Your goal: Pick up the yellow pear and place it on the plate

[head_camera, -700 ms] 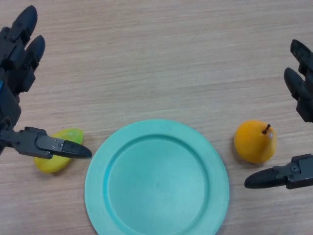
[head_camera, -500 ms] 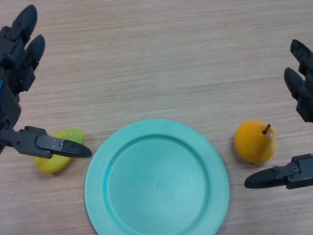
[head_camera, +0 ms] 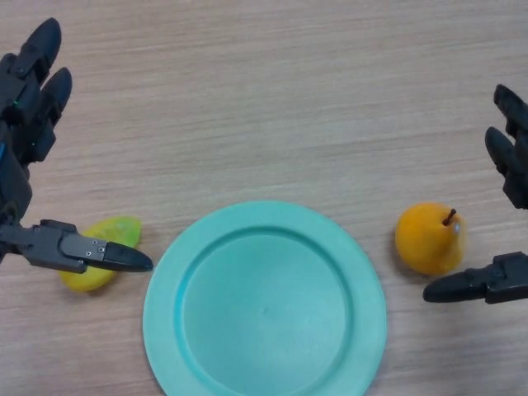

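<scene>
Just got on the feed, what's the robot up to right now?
Nothing is grasped yet. The yellow pear stands on the table just right of the teal plate, which has nothing on it. The right hand is open beside the pear, thumb low near its base and fingers off to the right, not touching it. The left hand is open at the left edge, its thumb over a yellow-green fruit lying on the table left of the plate.

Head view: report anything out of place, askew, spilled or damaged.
Nothing stands out. The teal plate lies flat and bare; the yellow pear sits right of it, a yellow-green fruit left, partly behind the left hand. Both look intact.
</scene>
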